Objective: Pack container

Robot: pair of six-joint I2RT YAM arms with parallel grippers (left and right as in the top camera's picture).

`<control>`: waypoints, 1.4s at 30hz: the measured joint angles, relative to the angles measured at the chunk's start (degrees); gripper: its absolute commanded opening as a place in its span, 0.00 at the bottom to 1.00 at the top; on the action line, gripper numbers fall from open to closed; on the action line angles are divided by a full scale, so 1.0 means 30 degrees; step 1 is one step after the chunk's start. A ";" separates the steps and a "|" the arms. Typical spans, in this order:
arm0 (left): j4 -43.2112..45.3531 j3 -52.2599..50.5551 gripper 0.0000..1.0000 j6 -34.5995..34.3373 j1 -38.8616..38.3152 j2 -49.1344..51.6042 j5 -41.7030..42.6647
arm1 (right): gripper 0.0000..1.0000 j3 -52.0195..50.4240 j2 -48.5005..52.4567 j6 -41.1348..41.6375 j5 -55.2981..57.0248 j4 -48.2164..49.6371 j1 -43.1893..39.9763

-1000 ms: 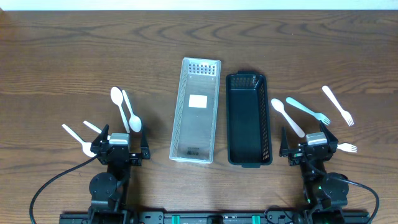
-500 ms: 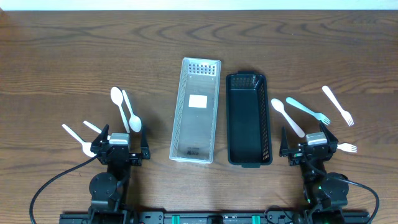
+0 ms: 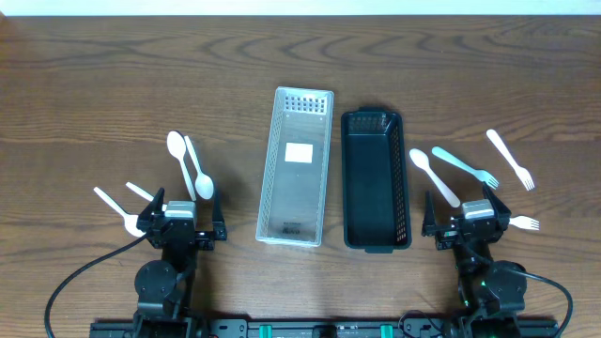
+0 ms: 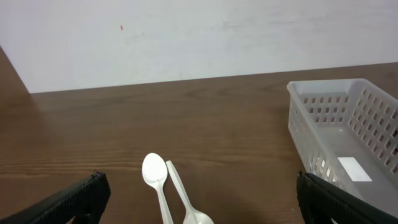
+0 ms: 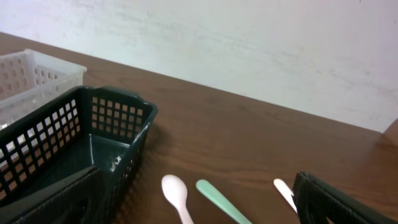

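On the table point(image 3: 94, 75): two baskets point(image 3: 296, 167), eight utensils point(image 3: 434, 176).

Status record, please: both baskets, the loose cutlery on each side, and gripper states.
white basket: no cutlery inside
dark basket: no cutlery inside, right of the white one
left side: two white spoons, two other white utensils
right side: white spoon, green fork, two white forks
left gripper: open, holding nothing
right gripper: open, holding nothing
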 measured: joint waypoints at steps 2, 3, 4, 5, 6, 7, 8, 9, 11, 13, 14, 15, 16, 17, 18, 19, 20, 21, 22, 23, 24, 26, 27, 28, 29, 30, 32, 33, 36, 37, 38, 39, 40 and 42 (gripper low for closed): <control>0.0000 0.0000 0.98 0.0000 0.0000 0.0007 0.0000 | 0.99 0.0000 0.0000 0.0000 -0.0007 0.0007 0.0000; 0.0000 0.0000 0.98 0.0000 0.0000 0.0007 0.0000 | 0.99 0.0000 0.0000 0.0000 0.0000 -0.0058 0.0000; 0.0000 0.0000 0.98 0.0000 0.0000 0.0007 0.0000 | 0.99 0.0000 0.0000 0.0000 -0.0007 -0.0109 0.0000; 0.0000 0.0000 0.98 0.0000 0.0000 0.0007 0.0000 | 0.99 0.0000 0.0000 0.0000 -0.0007 -0.0146 0.0000; 0.0000 0.0000 0.98 0.0000 0.0000 0.0007 0.0000 | 0.99 0.0000 0.0000 0.0007 -0.0007 -0.0153 0.0000; 0.0000 0.0000 0.98 0.0000 0.0000 0.0000 0.0000 | 0.99 0.0000 0.0000 0.0015 -0.0007 -0.0168 0.0000; 0.0000 0.0000 0.98 0.0000 0.0000 0.0007 0.0000 | 0.99 0.0000 0.0000 0.0015 -0.0007 -0.0168 0.0000; 0.0000 0.0000 0.98 0.0000 0.0000 0.0007 0.0000 | 0.99 0.0000 0.0000 0.0015 -0.0007 -0.0168 0.0000; 0.0000 0.0000 0.98 0.0000 0.0000 0.0000 0.0000 | 0.99 0.0000 0.0000 0.0066 -0.0007 -0.0168 0.0000; 0.0007 0.0000 0.98 -0.0022 0.0000 0.0007 0.0000 | 0.99 0.0000 0.0000 0.0656 -0.0015 -0.0175 0.0000; 0.0007 0.0000 0.98 -0.0117 0.0000 0.0007 0.0000 | 0.99 0.0000 0.0000 0.1217 -0.0029 -0.0182 0.0000; 0.0007 0.0000 0.98 -0.0444 0.0000 0.0007 0.0007 | 0.99 0.0000 0.0000 0.1902 -0.0044 -0.0189 0.0000; -0.0015 0.0000 0.98 -0.0714 0.0000 0.0007 0.0000 | 0.99 0.0000 0.0007 0.2565 -0.0051 -0.0189 0.0000; -0.0066 0.0007 0.98 -0.1158 0.0000 0.0015 0.0007 | 0.99 0.0000 0.0058 0.3279 -0.0051 -0.0182 0.0000; -0.0109 0.0022 0.98 -0.1486 0.0000 0.0044 0.0007 | 0.99 0.0000 0.0131 0.3767 -0.0051 -0.0233 0.0000; -0.0444 0.0211 0.98 -0.1909 0.0000 0.0182 0.0000 | 0.99 0.0036 0.0306 0.4335 -0.0051 -0.0321 0.0000; -0.0896 0.0444 0.98 -0.2193 0.0000 0.0408 -0.0015 | 0.99 0.0073 0.0495 0.4736 -0.0051 -0.0423 0.0000; -0.1275 0.0692 0.98 -0.2426 0.0000 0.0714 -0.0015 | 0.99 0.0197 0.0772 0.5071 -0.0058 -0.0634 0.0000; -0.1756 0.1224 0.98 -0.2608 0.0000 0.1297 -0.0022 | 0.99 0.0466 0.1173 0.5370 -0.0058 -0.1042 0.0000; -0.2091 0.1872 0.98 -0.2761 0.0000 0.1938 -0.0022 | 0.99 0.0896 0.1705 0.5603 -0.0058 -0.1603 0.0000; -0.2324 0.2747 0.98 -0.2900 0.0000 0.2667 -0.0015 | 0.99 0.1231 0.2164 0.5727 -0.0051 -0.1836 0.0000; -0.3075 0.5020 0.98 -0.3082 0.0007 0.4452 -0.0066 | 0.99 0.2841 0.3781 0.6033 -0.0051 -0.2885 -0.0058; -0.3432 0.6441 0.98 -0.3118 0.0007 0.5610 -0.0080 | 0.99 0.3759 0.4634 0.6105 -0.0058 -0.3395 -0.0131; -0.3854 0.7912 0.98 -0.3155 0.0000 0.6863 -0.0080 | 0.99 0.4794 0.5552 0.6164 -0.0073 -0.4022 -0.0248; -0.4248 0.9034 0.98 -0.3177 0.0000 0.7832 -0.0087 | 0.99 0.5872 0.6499 0.6200 -0.0066 -0.4634 -0.0328; -0.5034 1.0367 0.98 -0.3191 0.0000 0.9034 -0.0087 | 0.99 0.7023 0.7497 0.6251 -0.0058 -0.5406 -0.0415; -0.7140 1.3158 0.98 -0.3308 0.0000 1.1781 -0.0087 | 0.99 0.9632 0.9697 0.6390 -0.0066 -0.7431 -0.0481; -0.8276 1.4404 0.98 -0.3322 0.0007 1.3041 -0.0095 | 0.99 1.0928 1.0761 0.6411 -0.0066 -0.8626 -0.0481; -1.2480 1.8221 0.98 -0.3446 0.0000 1.6997 0.0007 | 0.99 1.5140 1.4345 0.6521 -0.0066 -1.3107 -0.0481; -1.3908 1.9555 0.98 -0.3453 0.0000 1.8455 0.0029 | 0.99 1.6385 1.5497 0.6528 -0.0051 -1.4564 -0.0481; -1.5081 2.0669 0.98 -0.3453 0.0000 1.9708 0.0080 | 0.99 1.7573 1.6633 0.6535 -0.0044 -1.5708 -0.0481; -1.5985 2.1587 0.98 -0.3453 0.0000 2.0852 0.0160 | 0.99 1.8506 1.7602 0.6535 -0.0044 -1.6444 -0.0481; -1.6859 2.2469 0.98 -0.3461 0.0000 2.2061 0.0204 | 0.99 1.9438 1.8695 0.6535 -0.0051 -1.7048 -0.0481; -1.7602 2.3343 0.98 -0.3526 0.0007 2.3766 0.0335 | 0.99 2.0611 2.0327 0.6528 -0.0073 -1.7420 -0.0481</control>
